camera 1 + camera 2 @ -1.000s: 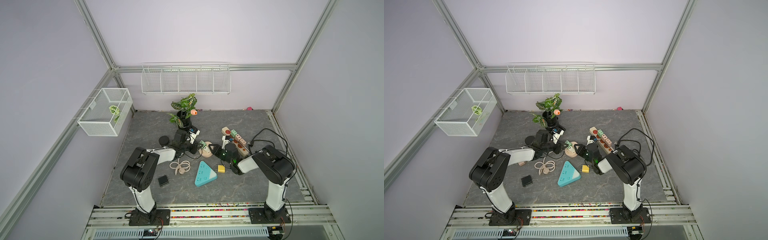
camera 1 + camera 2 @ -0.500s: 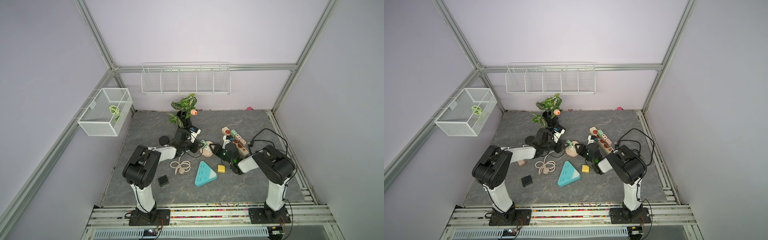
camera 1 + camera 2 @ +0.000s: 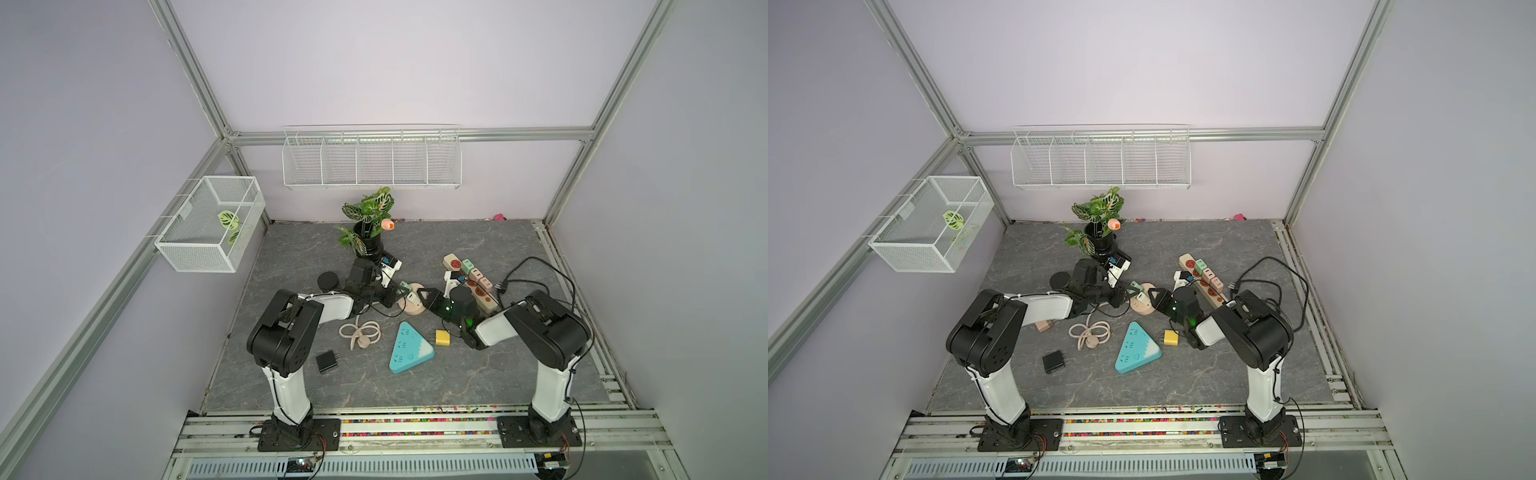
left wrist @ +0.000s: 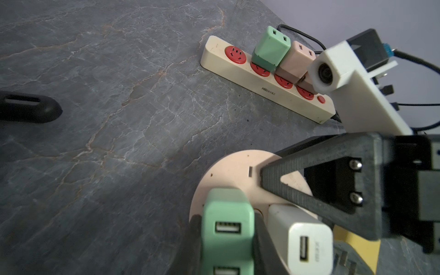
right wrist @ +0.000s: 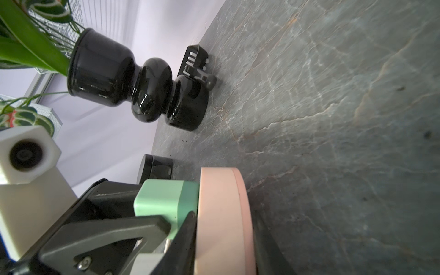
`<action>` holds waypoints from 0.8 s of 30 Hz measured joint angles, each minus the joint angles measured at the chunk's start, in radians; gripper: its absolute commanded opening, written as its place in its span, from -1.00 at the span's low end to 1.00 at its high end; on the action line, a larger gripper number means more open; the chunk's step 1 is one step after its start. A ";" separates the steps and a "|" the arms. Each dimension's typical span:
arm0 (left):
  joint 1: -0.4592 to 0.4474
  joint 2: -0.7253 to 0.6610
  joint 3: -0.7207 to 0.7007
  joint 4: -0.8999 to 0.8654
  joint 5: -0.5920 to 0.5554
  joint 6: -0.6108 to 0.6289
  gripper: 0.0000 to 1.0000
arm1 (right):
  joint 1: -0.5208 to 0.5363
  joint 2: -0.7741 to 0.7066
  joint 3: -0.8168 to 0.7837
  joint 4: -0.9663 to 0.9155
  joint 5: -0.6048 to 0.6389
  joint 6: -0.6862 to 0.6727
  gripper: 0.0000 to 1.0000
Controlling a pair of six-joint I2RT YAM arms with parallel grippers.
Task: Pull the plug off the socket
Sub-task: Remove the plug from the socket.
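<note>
A round pink socket (image 3: 409,309) (image 3: 1140,308) lies mid-table with a green plug (image 3: 404,285) (image 3: 1135,286) and a white plug (image 3: 411,298) in it. In the left wrist view my left gripper (image 4: 227,238) is shut on the green plug (image 4: 227,228), one finger on each side, next to the white plug (image 4: 307,240). In the right wrist view my right gripper (image 5: 223,238) is shut on the pink socket (image 5: 221,214), clamping its disc top and bottom. The green plug (image 5: 164,200) sits flush against the socket face.
A beige power strip (image 3: 482,296) with several plugs and a black cable lies just right of the socket. A black vase (image 3: 368,247) with a plant stands behind it. In front lie a teal triangular socket (image 3: 409,349), a yellow plug (image 3: 442,337), a coiled cord (image 3: 360,332) and a black adapter (image 3: 326,361).
My left arm has shifted a little at the socket, and its jaws have closed tighter on the green plug. The right arm and the socket have not moved.
</note>
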 measured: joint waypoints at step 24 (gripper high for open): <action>-0.004 -0.204 -0.028 -0.244 -0.113 0.010 -1.00 | 0.039 -0.049 0.004 -0.026 -0.040 -0.016 -1.00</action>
